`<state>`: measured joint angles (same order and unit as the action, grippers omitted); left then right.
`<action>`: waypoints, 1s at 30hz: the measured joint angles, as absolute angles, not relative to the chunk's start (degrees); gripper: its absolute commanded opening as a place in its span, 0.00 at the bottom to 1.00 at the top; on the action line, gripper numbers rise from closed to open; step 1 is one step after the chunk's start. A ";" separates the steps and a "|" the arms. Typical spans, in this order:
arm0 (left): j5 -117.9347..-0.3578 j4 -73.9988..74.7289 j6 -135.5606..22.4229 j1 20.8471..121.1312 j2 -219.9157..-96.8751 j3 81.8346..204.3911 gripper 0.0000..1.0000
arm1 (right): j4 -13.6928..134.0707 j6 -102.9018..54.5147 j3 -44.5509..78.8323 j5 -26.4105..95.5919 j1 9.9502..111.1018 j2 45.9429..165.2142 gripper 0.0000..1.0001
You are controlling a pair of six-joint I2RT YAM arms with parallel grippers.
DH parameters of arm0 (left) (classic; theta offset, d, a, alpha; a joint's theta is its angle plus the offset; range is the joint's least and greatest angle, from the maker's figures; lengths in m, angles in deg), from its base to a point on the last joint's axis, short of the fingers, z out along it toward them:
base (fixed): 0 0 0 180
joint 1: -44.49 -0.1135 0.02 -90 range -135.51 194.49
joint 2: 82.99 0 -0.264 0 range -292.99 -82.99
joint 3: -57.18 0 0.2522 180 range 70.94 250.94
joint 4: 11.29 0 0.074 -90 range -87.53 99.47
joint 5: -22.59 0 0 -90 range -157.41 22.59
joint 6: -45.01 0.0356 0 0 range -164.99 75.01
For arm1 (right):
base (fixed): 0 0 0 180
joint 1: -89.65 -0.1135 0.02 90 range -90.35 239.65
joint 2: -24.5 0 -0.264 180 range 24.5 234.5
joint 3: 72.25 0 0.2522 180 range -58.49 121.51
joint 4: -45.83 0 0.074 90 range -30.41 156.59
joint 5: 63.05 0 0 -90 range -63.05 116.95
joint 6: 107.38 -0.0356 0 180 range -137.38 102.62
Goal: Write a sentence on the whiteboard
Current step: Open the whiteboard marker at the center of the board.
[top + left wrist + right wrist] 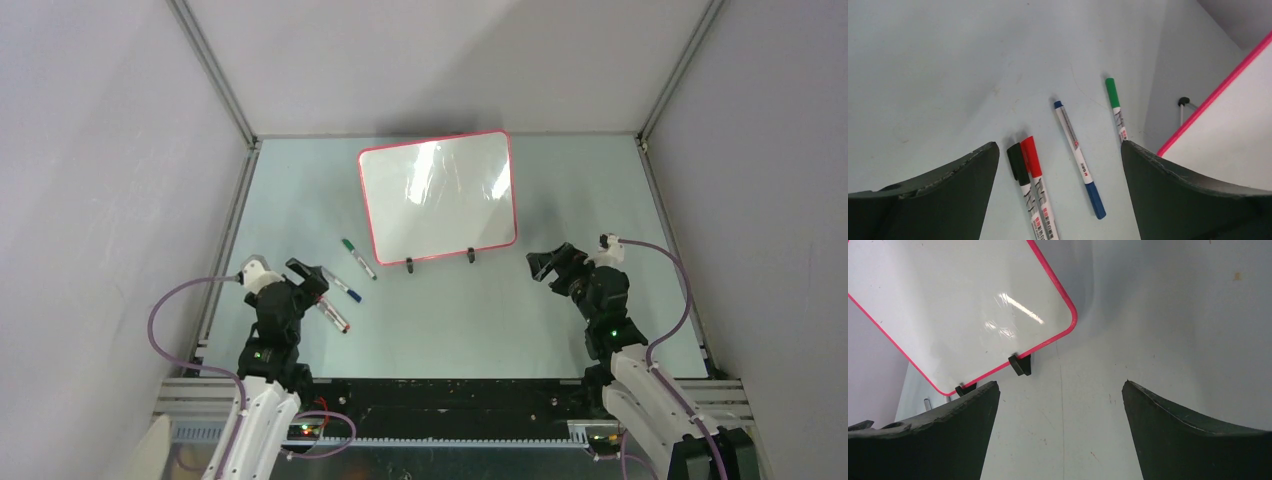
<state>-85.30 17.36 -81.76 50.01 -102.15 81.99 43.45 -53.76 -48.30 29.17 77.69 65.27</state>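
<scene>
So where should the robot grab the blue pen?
Best grip the blue pen mid-barrel, I think, left pincer coming straight down with jaws across it: it lies flat alone, bare table on both sides.

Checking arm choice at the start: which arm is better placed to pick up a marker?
Left. The left gripper hangs open right at the markers; the right gripper, also open, faces only the whiteboard, no marker near it.
</scene>
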 measured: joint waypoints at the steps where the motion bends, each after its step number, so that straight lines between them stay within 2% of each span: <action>1: -85.91 17.60 -82.09 50.01 -102.26 82.01 0.99 | 43.45 -53.76 -48.30 29.17 77.69 65.27 0.97; 6: -88.75 18.98 -84.12 50.01 -106.12 83.19 0.98 | 43.78 -53.78 -48.25 29.17 77.80 64.92 0.97; 12: -89.01 19.68 -88.12 50.01 -115.33 87.94 0.92 | 44.68 -53.80 -48.12 29.17 78.17 64.38 0.97; 23: -81.36 17.47 -87.88 52.04 -140.35 104.99 0.89 | 44.72 -53.83 -48.08 29.43 78.54 65.14 0.97; 29: -76.53 12.40 -85.46 52.15 -144.77 105.42 0.89 | 44.70 -53.83 -48.08 29.87 78.54 65.56 0.97; 30: -76.03 11.53 -85.26 52.15 -144.77 105.40 0.86 | 44.72 -53.83 -48.08 29.91 78.54 65.56 0.97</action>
<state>-76.03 11.53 -85.26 52.15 -144.77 105.40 44.72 -53.83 -48.08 29.91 78.54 65.56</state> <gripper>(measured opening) 0.888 0.970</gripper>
